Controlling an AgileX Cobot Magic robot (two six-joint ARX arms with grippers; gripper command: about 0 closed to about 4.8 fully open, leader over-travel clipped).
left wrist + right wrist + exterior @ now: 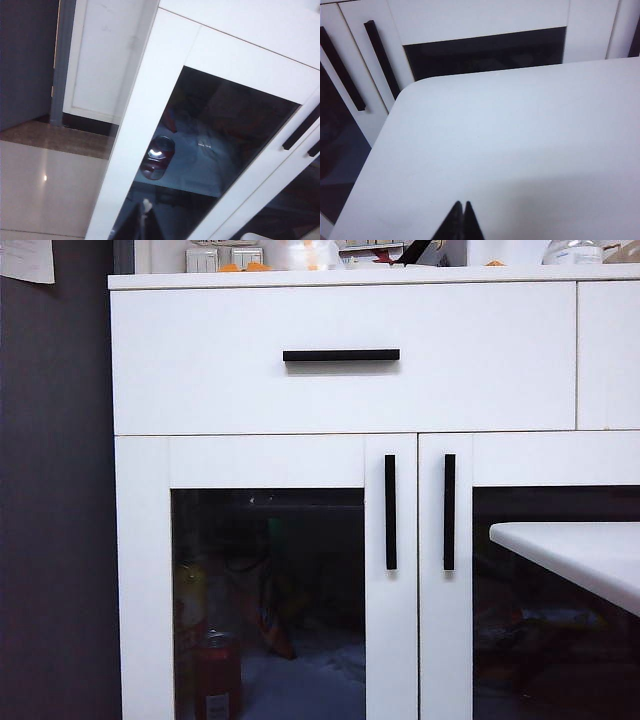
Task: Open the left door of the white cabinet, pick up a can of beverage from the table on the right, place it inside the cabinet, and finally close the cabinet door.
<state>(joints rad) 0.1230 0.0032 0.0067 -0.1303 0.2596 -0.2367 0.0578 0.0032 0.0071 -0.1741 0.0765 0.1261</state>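
The white cabinet [340,370] has its left door [265,580] shut, the can of beverage [217,675] behind the glass. Left gripper [142,220] faces that door, right gripper [459,222] hangs above the table [520,150], both jaws together.

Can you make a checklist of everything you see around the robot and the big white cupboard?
Surface: the table is plain white; nothing stands on the part in view.
Job's things: the white cabinet has its left door shut. The can of beverage stands inside, behind the glass.
Clutter: small things on the cabinet top, too cut off to name; dim shapes behind the glass.
Grippers: the left gripper is shut, empty, in front of the left door. The right gripper is shut, empty, over the table.
Cables: nothing seen.
Surroundings: a dark wall left of the cabinet; a shiny floor.
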